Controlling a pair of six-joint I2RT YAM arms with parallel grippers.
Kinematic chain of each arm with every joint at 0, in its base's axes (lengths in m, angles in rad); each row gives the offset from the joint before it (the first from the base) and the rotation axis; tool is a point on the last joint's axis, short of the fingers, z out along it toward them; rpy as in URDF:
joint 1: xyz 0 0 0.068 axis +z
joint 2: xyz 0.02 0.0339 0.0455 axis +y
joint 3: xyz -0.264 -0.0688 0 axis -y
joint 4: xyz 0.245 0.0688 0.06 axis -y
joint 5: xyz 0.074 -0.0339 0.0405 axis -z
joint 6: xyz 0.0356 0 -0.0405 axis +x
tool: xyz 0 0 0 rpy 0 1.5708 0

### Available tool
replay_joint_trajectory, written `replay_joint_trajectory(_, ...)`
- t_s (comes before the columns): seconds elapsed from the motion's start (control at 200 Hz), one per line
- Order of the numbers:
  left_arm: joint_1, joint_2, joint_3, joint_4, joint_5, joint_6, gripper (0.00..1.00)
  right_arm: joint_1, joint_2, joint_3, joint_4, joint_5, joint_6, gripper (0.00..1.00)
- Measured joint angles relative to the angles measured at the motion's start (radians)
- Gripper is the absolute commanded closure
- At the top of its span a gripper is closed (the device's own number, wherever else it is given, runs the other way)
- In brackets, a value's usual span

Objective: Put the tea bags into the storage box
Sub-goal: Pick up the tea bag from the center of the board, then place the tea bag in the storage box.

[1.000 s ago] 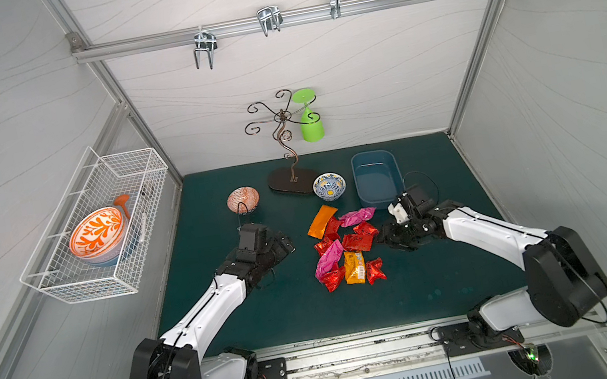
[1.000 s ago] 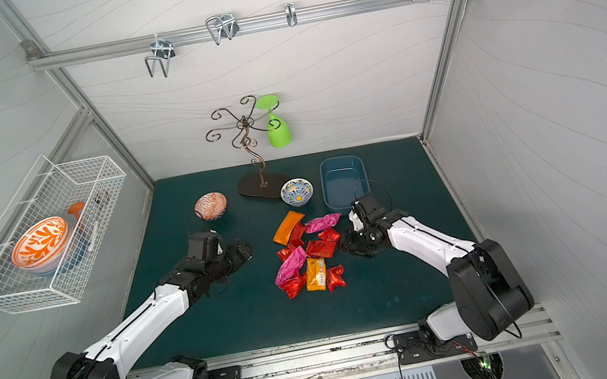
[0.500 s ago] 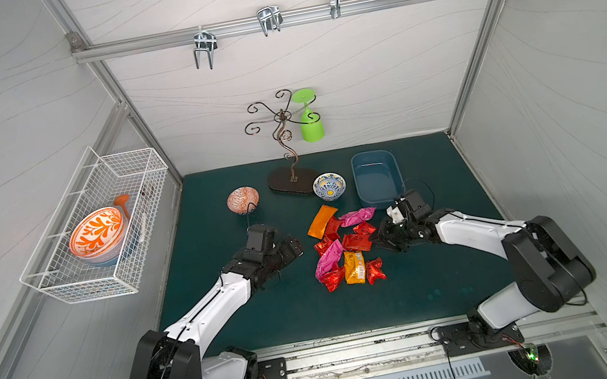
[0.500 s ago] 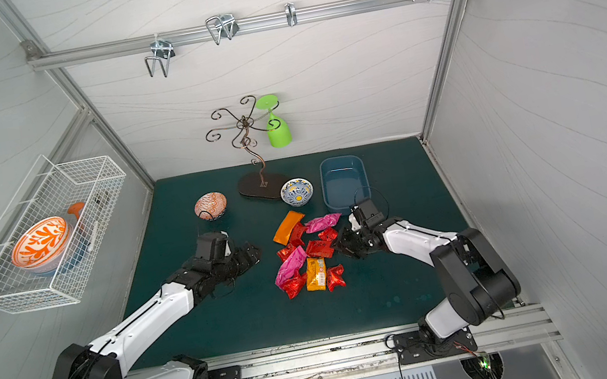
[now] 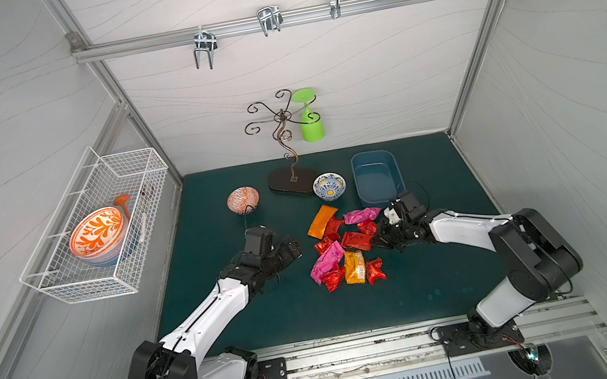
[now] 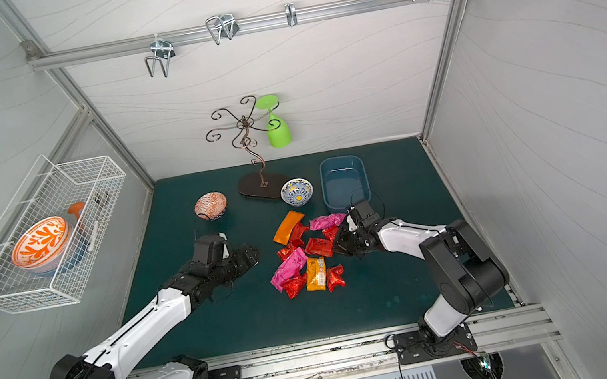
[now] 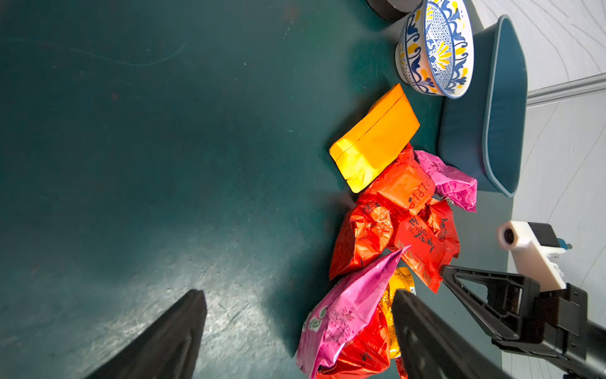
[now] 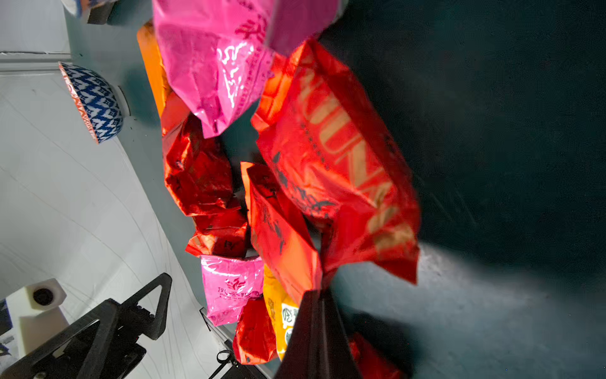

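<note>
Several tea bags (image 5: pixel 342 249), red, pink and orange foil packets, lie in a loose pile mid-table in both top views. The blue storage box (image 5: pixel 377 181) (image 6: pixel 344 181) stands just behind the pile with nothing in it. My right gripper (image 5: pixel 377 240) (image 8: pixel 319 295) is at the pile's right edge, low over the mat. Its jaws are shut on the corner of a red tea bag (image 8: pixel 344 183) (image 5: pixel 356 241). My left gripper (image 5: pixel 292 248) (image 7: pixel 298 295) stands open just left of the pile, and a pink tea bag (image 7: pixel 347 311) reaches in beside one finger.
A blue-and-yellow bowl (image 5: pixel 329 186) sits left of the box, next to a metal stand (image 5: pixel 291 178) carrying a green glass (image 5: pixel 310 122). An orange-patterned bowl (image 5: pixel 243 200) is further left. A white wire basket (image 5: pixel 99 235) with bowls hangs on the left wall.
My right gripper has closed on the red tea bag at the pile's right edge. My left arm has moved right, toward the pile, and has stayed open.
</note>
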Motion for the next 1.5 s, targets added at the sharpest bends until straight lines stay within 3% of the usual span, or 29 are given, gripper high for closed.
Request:
replay_joint_trajectory(0.5, 0.000, 0.000, 0.000, 0.000, 0.002, -0.001, 0.07, -0.007, -0.320, 0.000, -0.241, -0.024, -0.137, 1.00)
replay_joint_trajectory(0.655, 0.000, 0.002, 0.000, 0.000, 0.005, -0.002, 0.07, -0.016, -0.361, 0.033, -0.298, -0.037, -0.171, 1.00)
replay_joint_trajectory(1.061, -0.001, 0.003, 0.000, 0.000, 0.008, -0.004, 0.07, -0.085, -0.301, 0.206, -0.335, -0.093, -0.251, 1.00)
replay_joint_trajectory(1.236, -0.001, 0.003, 0.000, 0.000, 0.008, -0.007, 0.07, -0.182, -0.264, 0.293, -0.312, -0.115, -0.270, 1.00)
replay_joint_trajectory(1.501, -0.001, 0.024, 0.000, 0.000, 0.013, -0.006, 0.07, -0.316, 0.028, 0.463, -0.198, -0.133, -0.304, 1.00)
